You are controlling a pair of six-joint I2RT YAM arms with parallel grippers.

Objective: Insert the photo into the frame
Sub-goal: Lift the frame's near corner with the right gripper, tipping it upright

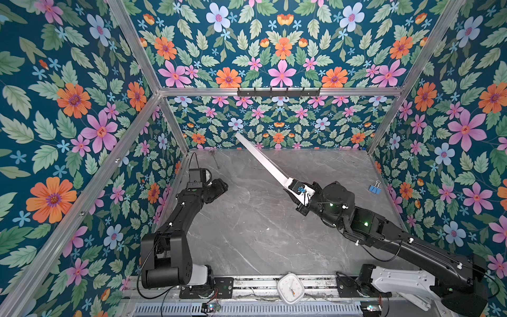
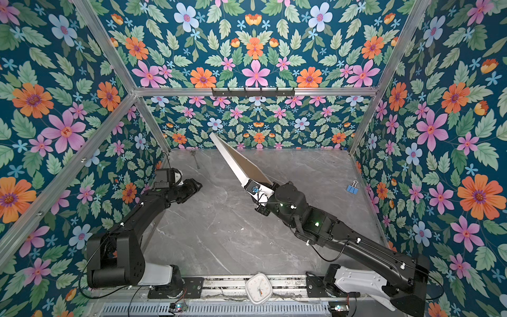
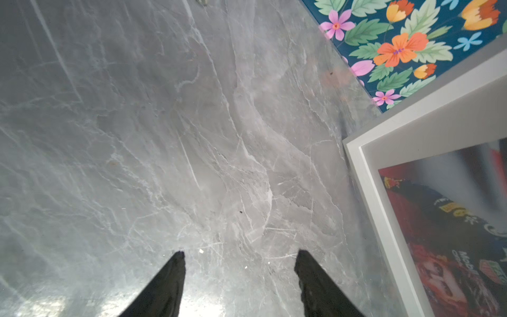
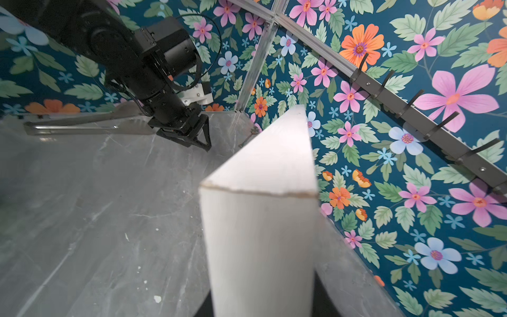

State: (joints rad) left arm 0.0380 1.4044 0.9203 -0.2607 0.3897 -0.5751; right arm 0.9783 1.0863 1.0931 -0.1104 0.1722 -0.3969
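Grey marble-look surface (image 1: 247, 241) inside a booth of floral wallpaper.

Held clear of it, turned edge-on and slanting up toward the back wall: the frame (image 1: 263, 162), white, clamped at its near end in the right hand (image 1: 297, 192). In both top views little more than a thin white edge on show, plus a sliver of brown back (image 2: 247, 168) in a top view; front face turned away there. Fingertips of that hand not to be made out in the right wrist view, blocked by the frame's white side (image 4: 260, 241), soft and blurred from closeness.

The photo (image 3: 444, 233) visible only in the left wrist view, sitting inside the frame: red ground, dark suit with badges, part of a face. Cut off by the picture's edge, upper part washed out by glare.

Left hand (image 3: 240, 255) above bare surface, left of the frame and not touching it, black fingers (image 3: 170, 280) spread apart, nothing between them.

Blue binder clip (image 1: 374, 188) lying near the right wall, well apart from both hands.
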